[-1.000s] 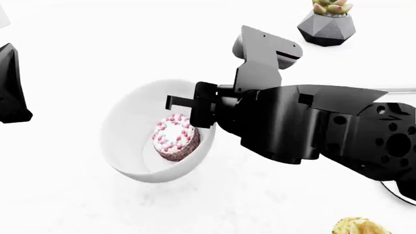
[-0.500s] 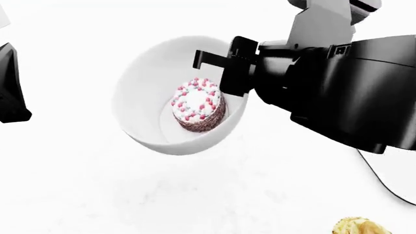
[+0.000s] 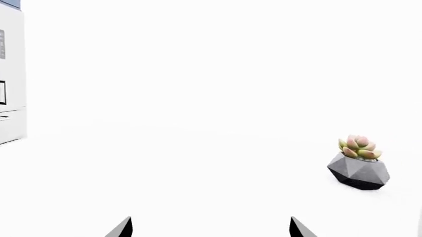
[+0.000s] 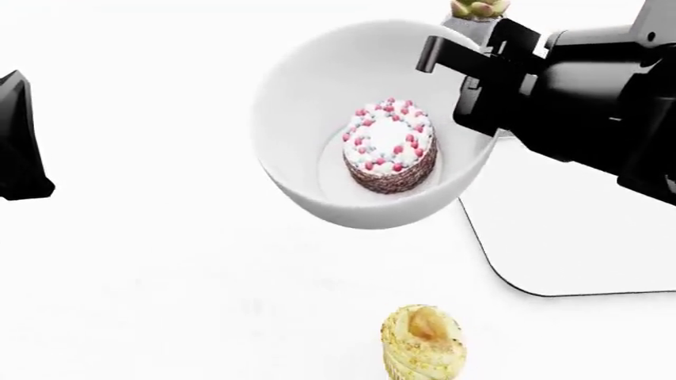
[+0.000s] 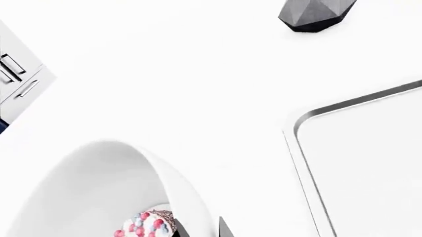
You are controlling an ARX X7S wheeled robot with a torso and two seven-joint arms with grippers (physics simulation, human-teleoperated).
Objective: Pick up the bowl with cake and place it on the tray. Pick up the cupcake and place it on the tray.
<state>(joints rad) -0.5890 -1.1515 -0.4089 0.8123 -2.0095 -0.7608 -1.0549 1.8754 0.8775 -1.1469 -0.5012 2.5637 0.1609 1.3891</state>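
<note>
My right gripper point(image 4: 476, 79) is shut on the rim of the white bowl point(image 4: 306, 119) and holds it in the air, tilted toward me. The dark-brown cake point(image 4: 390, 155) with white icing and pink sprinkles sits inside it. The bowl hangs just left of the silvery tray point(image 4: 591, 237), whose near-left corner shows below my arm. In the right wrist view the bowl point(image 5: 99, 187), the cake point(image 5: 142, 227) and the tray point(image 5: 369, 163) show too. The yellow cupcake point(image 4: 423, 342) stands on the table near the front edge. My left gripper point(image 3: 211, 229) is open and empty.
A grey faceted plant pot with a succulent point(image 3: 359, 165) stands on the white table at the back; its top peeks above the bowl point(image 4: 479, 8) in the head view. A black part of my left arm point(image 4: 19, 138) sits at the far left.
My right gripper has lifted the bowl with the cake up and to the right, toward the tray. The view has shifted, so the cupcake and tray corner show more fully.
</note>
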